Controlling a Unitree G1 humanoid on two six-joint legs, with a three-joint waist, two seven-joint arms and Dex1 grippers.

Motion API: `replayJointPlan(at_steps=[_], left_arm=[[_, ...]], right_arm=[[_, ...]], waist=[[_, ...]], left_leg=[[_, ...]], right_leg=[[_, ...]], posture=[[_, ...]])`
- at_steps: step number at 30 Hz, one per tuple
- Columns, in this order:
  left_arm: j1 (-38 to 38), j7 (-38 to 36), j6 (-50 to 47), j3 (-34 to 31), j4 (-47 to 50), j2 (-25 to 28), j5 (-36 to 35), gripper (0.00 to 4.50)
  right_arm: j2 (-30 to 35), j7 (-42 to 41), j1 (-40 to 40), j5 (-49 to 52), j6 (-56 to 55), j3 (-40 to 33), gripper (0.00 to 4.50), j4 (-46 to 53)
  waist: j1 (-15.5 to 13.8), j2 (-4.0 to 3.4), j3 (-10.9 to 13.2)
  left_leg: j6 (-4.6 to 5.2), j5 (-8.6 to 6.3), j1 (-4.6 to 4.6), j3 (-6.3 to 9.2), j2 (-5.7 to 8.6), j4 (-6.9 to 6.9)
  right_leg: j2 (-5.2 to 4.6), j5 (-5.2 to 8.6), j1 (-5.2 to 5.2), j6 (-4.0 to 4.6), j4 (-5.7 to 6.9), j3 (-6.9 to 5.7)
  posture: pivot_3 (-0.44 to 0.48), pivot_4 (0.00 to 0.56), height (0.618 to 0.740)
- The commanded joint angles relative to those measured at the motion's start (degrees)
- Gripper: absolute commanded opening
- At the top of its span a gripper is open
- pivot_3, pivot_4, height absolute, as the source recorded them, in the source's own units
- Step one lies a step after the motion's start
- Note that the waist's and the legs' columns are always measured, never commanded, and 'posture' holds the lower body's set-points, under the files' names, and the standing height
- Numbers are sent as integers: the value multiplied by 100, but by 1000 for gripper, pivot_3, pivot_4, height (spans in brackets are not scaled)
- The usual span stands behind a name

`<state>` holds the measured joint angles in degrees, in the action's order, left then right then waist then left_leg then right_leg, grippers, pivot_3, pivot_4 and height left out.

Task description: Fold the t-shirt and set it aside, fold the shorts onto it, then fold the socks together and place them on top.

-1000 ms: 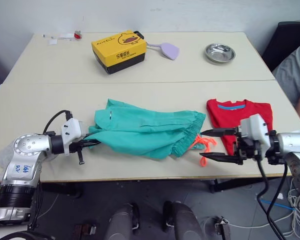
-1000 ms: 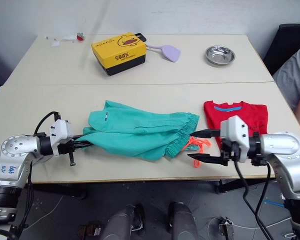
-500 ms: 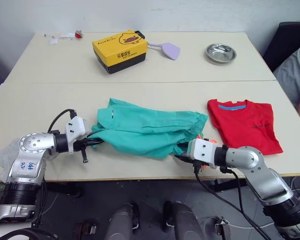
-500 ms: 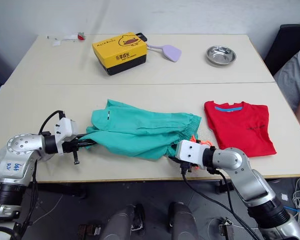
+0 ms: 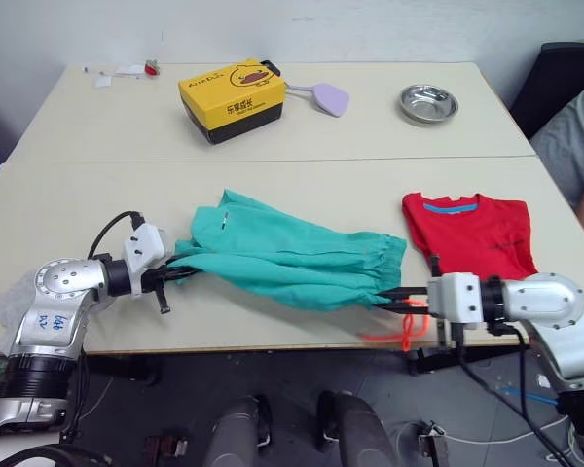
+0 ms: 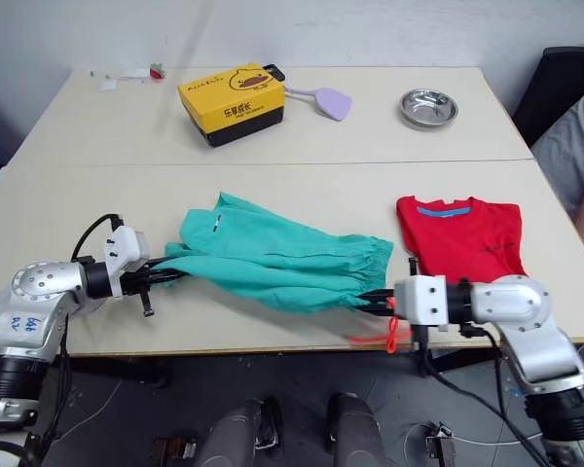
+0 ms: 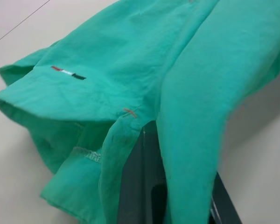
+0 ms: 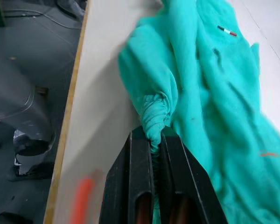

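Teal-green gathered-waist cloth shorts (image 5: 292, 265) stretched along near table edge, between both arms. Folded bright red t-shirt (image 5: 472, 245) lying right. Left gripper (image 5: 172, 273) clamped on left end; right gripper (image 8: 151, 140) pinched tight on waistband bunch. Keep tension even, lift together, avoid dangling neon orange drawstring (image 5: 406, 329).
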<state>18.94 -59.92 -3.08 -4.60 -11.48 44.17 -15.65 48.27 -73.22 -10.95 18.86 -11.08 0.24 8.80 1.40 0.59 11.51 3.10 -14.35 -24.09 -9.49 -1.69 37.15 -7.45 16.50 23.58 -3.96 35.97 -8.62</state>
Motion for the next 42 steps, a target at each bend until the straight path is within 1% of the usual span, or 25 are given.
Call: replayJointPlan(at_steps=[1,4,7,9,11,13,15,18,19,21,22,24,26,29,30,31,32,33,34,36,38,39,40,42], left_arm=[[-124,0,16,-281,-43,225,-15,0],[-207,-36,49,-297,-41,271,2,0],[-305,-66,50,-333,49,294,-57,0],[-424,-108,48,-358,171,301,-118,0],[-552,-207,87,-381,307,294,-228,0],[-690,-249,74,-421,473,297,-321,0],[-848,-236,-13,-497,662,279,-425,0],[-1174,-201,-284,-627,1060,257,-573,0],[-1343,-184,-403,-693,1278,247,-657,0],[-1771,-177,-595,-899,1798,246,-882,0],[-1925,-129,-678,-1056,2007,216,-1034,237],[-2095,-99,-893,-1246,2267,207,-1299,715],[-2213,-163,-1102,-1323,2447,289,-1454,1325],[-2351,-327,-1540,-1343,2655,468,-1678,2322],[-2437,-475,-1739,-1372,2695,584,-1810,2570],[-2545,-628,-1923,-1426,2727,711,-1930,2968],[-2701,-826,-2116,-1539,2760,864,-2081,3204],[-2807,-955,-2244,-1622,2783,968,-2188,3531],[-2898,-1039,-2316,-1778,2736,1072,-2230,3849],[-2845,-1062,-2611,-2047,2629,1178,-2500,3849],[-2406,-877,-2757,-2085,2574,1036,-2767,3849],[-2227,-824,-2804,-2062,2574,968,-2854,3890],[-1947,-697,-2736,-1896,2545,812,-2802,3688],[-1506,-536,-2560,-1476,2430,554,-2514,3303]], right_arm=[[166,-772,-86,274,-998,-329,33,-881],[132,-1091,-21,307,-1641,-315,33,-1454],[103,-1239,139,360,-2018,-225,33,-1612],[108,-1199,321,372,-1987,-151,33,-1555],[108,-1062,477,448,-1697,-155,33,-1497],[216,-946,605,485,-1254,-180,544,-1478],[205,-853,562,403,-1347,-273,1136,-1567],[224,-834,531,385,-1415,-362,2192,-1575],[265,-793,565,532,-1142,-423,2598,-1453],[567,-744,808,1023,-49,-567,3313,-923],[692,-568,866,1403,618,-691,3634,-566],[817,-249,895,1893,1519,-875,4337,-79],[867,8,819,2291,2250,-986,4349,262],[849,368,635,2921,3333,-1091,4349,578],[776,475,543,2979,3481,-1090,4349,605],[696,565,456,2947,3525,-1079,4349,617],[621,640,394,2878,3518,-1069,4349,652],[571,676,358,2835,3523,-1069,4349,682],[435,784,308,2794,3468,-1069,4349,766],[266,890,284,2912,3608,-1004,4349,1057],[38,1133,247,2728,3659,-748,4349,1353],[-49,1238,228,2613,3670,-643,3977,1445],[-161,1375,179,2302,3583,-407,3771,1509],[-423,1644,72,1681,3383,56,3129,1539]], waist=[[11,0,0],[9,0,0],[2,0,0],[-3,0,0],[0,0,0],[0,0,0],[3,1,1],[10,-5,2],[9,-5,2],[11,-11,5],[7,-14,7],[0,-13,7],[-3,-11,5],[-14,-12,5],[-18,-13,5],[-15,-13,5],[-14,-13,5],[-14,-13,5],[-12,-13,5],[-11,-15,6],[-34,-17,7],[-60,-18,6],[-92,-18,6],[-139,-17,5]], left_leg=[[0,0,1,0,0,-1],[0,1,2,0,-1,-2],[0,1,2,0,-1,1],[0,1,2,1,-1,3],[0,1,4,2,-1,3],[-1,1,3,4,-2,3],[-2,1,3,7,-3,3],[-17,-8,6,8,-2,0],[-29,-14,7,10,-3,0],[-32,-16,6,10,-2,-2],[-30,-17,4,10,-2,-3],[-29,-18,3,18,-4,-1],[-38,-19,3,35,-5,2],[-15,-33,5,44,-5,-4],[-14,-34,4,45,-5,-7],[-14,-35,3,46,-4,-9],[-17,-36,0,45,-5,-11],[-19,-37,-3,45,-5,-11],[-44,-27,-7,44,-5,-12],[-52,-26,-9,44,-5,-15],[-53,-25,-9,44,-6,-15],[-53,-24,-9,46,-6,-12],[-53,-23,-8,47,-6,-10],[-52,-23,-7,46,-5,-6]], right_leg=[[0,0,0,0,0,0],[1,0,-1,0,0,0],[0,0,-1,0,1,0],[-2,0,-3,0,1,0],[-3,0,-4,0,2,2],[-3,0,-4,0,2,2],[-4,0,-3,1,1,1],[-7,0,-4,1,1,3],[-7,1,-5,1,1,2],[-8,1,-4,2,0,3],[-10,1,-2,2,-2,5],[-12,4,-1,7,-3,5],[-13,5,-8,11,-2,-6],[-13,7,-12,23,-3,-9],[-12,8,-11,25,-5,-10],[-13,10,-8,28,-7,-11],[-12,10,-5,29,-9,-13],[-12,11,-2,30,-12,-17],[-11,13,1,32,-14,-20],[-10,15,2,33,-17,-24],[-9,15,1,33,-15,-25],[-9,15,0,33,-13,-26],[-9,15,-3,32,-11,-27],[-10,13,-6,28,-11,-25]], posture=[[0,150,740],[0,150,740],[0,150,740],[0,150,740],[0,150,740],[0,150,740],[0,150,740],[0,150,740],[0,150,740],[0,150,740],[0,150,740],[0,150,740],[0,150,740],[0,150,740],[0,150,740],[0,150,740],[0,150,740],[0,150,740],[0,150,740],[0,150,740],[0,150,740],[0,150,740],[0,150,740],[0,150,740]])
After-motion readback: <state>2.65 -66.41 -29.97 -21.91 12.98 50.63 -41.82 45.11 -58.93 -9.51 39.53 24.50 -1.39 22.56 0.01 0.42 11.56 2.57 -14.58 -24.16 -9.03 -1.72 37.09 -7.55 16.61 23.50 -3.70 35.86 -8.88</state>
